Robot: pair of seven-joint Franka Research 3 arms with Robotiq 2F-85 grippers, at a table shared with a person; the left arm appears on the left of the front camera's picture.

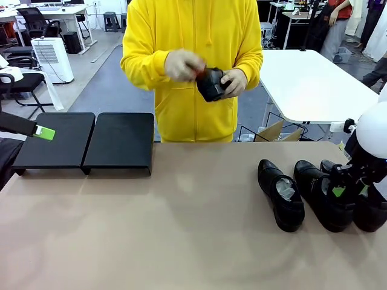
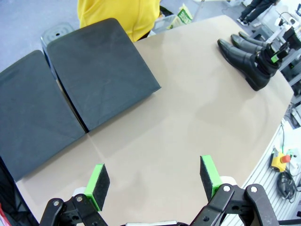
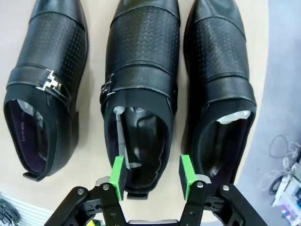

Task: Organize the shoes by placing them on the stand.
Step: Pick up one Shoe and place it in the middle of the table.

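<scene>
- Shoes (image 1: 281, 194): I count three on the tan table (image 1: 181, 229) at my right end. They lie side by side, close together, toes towards the far side.
- In the right wrist view the same three lie heel towards the camera. The left one has a metal buckle, and white paper (image 3: 233, 117) shows inside the right one.
- My right gripper (image 3: 152, 176) hangs over the heel of the middle shoe (image 3: 141, 70) with its jaws spread.
- One green pad sits over the heel opening. The other is just outside the shoe's wall, beside the neighbouring shoe.
- I cannot tell whether either pad touches leather, and nothing is clamped.
- In the front view this gripper sits low among the shoes, at the picture's right.
- The fourth shoe (image 1: 211, 83) is off the table, in the hands of the person (image 1: 193, 36) in yellow at the far side. A small reddish brush (image 1: 196, 71) is pressed against it.
- The stand (image 1: 118, 142) sits at the far left of the table as two flat black sections, edge to edge. Both tops are bare.
- My left gripper (image 2: 154, 179) has its jaws wide apart and empty, above bare tabletop on the near side of the stand.
- In the front view its green pad shows over the stand's left section, well apart from the shoes.
</scene>
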